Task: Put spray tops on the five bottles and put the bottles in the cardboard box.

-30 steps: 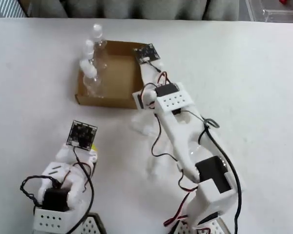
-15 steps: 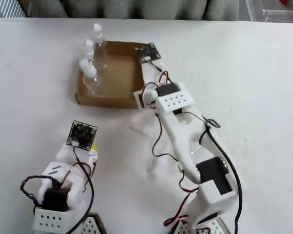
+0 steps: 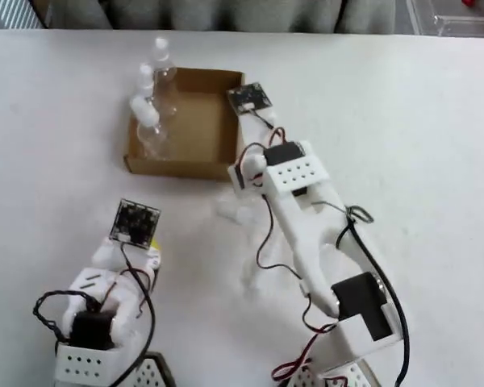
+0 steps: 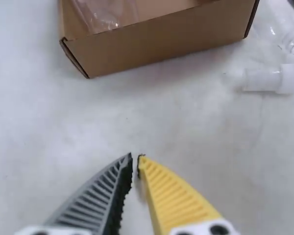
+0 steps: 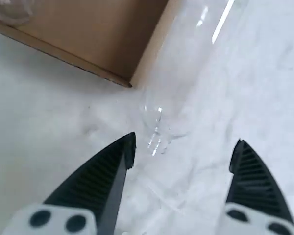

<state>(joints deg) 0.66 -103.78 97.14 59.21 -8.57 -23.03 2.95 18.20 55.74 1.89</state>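
The cardboard box (image 3: 195, 153) sits at the table's middle left. Clear bottles with white spray tops (image 3: 148, 109) stand along its left side. My right gripper (image 5: 187, 139) hangs open just outside the box's corner (image 5: 137, 73). A clear bottle (image 5: 186, 68) lies beyond its fingers, touching neither. My left gripper (image 4: 134, 157) is shut and empty, low over the table in front of the box (image 4: 157, 34). Another clear bottle with a white top (image 4: 272, 78) lies on the table near the box's front right (image 3: 235, 211).
The left arm (image 3: 97, 314) rests folded at the near left. The right arm (image 3: 306, 234) stretches diagonally from the near right toward the box. A faint clear bottle (image 3: 262, 278) lies beside that arm. The white tabletop (image 3: 419, 145) stretches to the right.
The right arm has pulled back a little from the box, toward the near right. The left arm has not moved.
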